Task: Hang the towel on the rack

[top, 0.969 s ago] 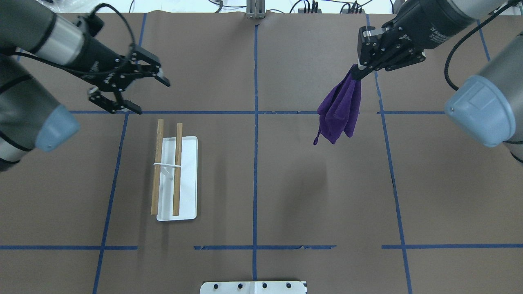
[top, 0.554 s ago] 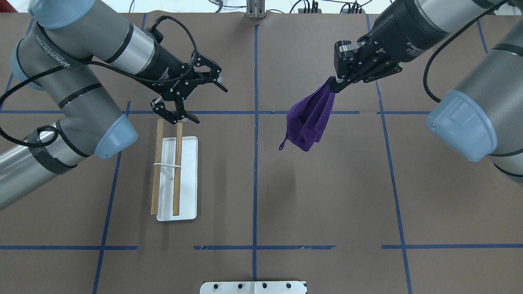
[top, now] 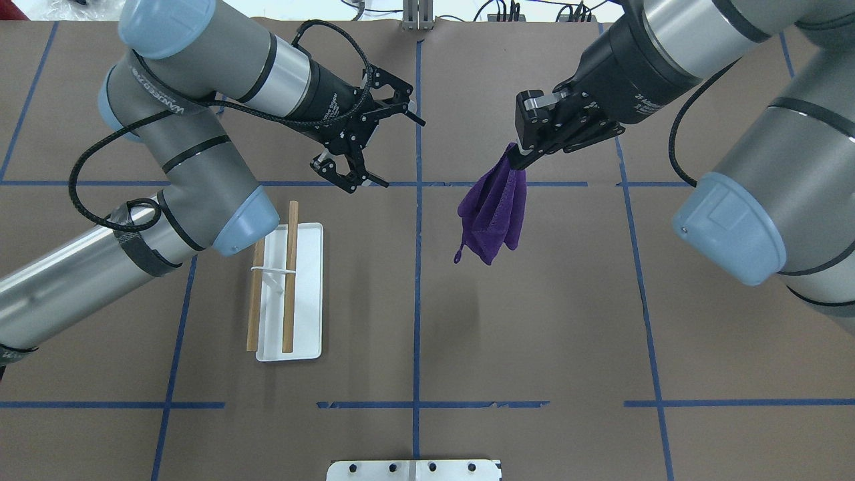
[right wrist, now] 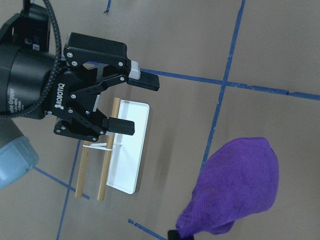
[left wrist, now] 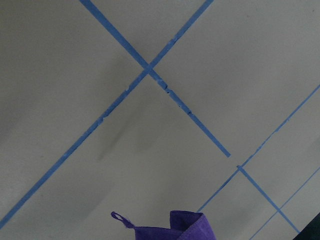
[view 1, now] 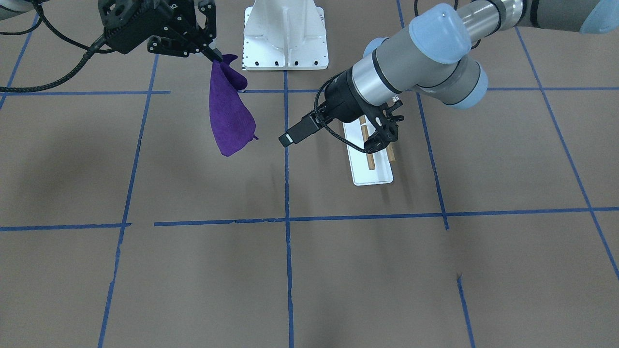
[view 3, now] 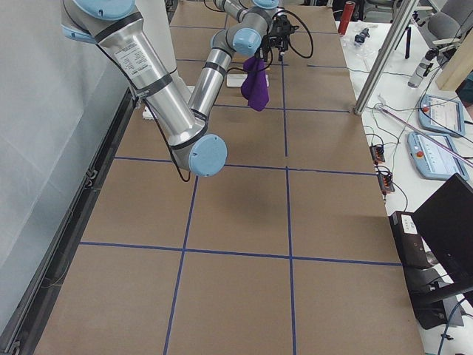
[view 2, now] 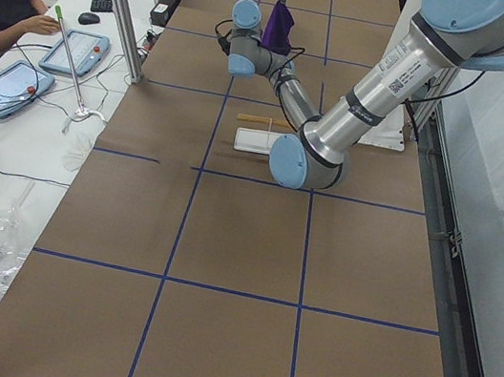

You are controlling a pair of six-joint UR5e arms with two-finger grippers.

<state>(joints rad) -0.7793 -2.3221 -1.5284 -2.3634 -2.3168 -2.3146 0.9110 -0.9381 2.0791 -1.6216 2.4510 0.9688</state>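
The purple towel [top: 491, 214] hangs bunched in the air from my right gripper [top: 513, 160], which is shut on its top corner, right of the centre line. The towel also shows in the front view [view 1: 229, 116] and the right wrist view [right wrist: 235, 185]. My left gripper [top: 399, 152] is open and empty, in the air just left of the centre line, with its jaws facing the towel. The rack [top: 304, 294], a white base with two wooden rods [top: 290, 267], stands on the table's left half, below and behind the left gripper [right wrist: 142, 104].
The white robot pedestal [view 1: 285, 34] stands at the table's near edge. Blue tape lines [top: 417, 267] grid the brown table. My left forearm [top: 200, 200] passes over the rack's far end. An operator's table with tablets [view 2: 18, 82] lies beyond the far edge.
My left arm swung right from the table's far left to near the centre line, still open. My right gripper carried the hanging towel left toward the centre.
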